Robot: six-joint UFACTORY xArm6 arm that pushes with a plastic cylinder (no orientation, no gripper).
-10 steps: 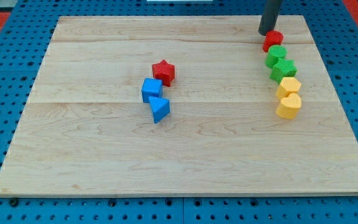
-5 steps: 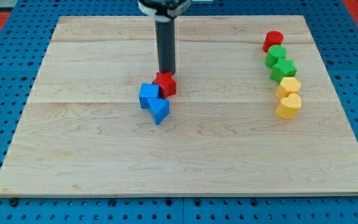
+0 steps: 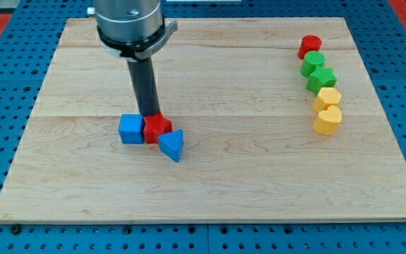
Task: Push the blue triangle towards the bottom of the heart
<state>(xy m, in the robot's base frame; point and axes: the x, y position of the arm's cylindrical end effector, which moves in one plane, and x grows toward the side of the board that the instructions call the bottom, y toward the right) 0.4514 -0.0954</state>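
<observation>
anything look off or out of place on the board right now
Nothing is damaged or tipped. One oddity: my tip sits at the red star, not the blue triangle, and the star is wedged between the triangle and the blue cube. The yellow heart lies far off at the view's right.

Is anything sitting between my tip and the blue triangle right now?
Yes. The red star sits right below my tip, and the blue triangle touches the star's lower right. The tip reaches the triangle only through the star.
</observation>
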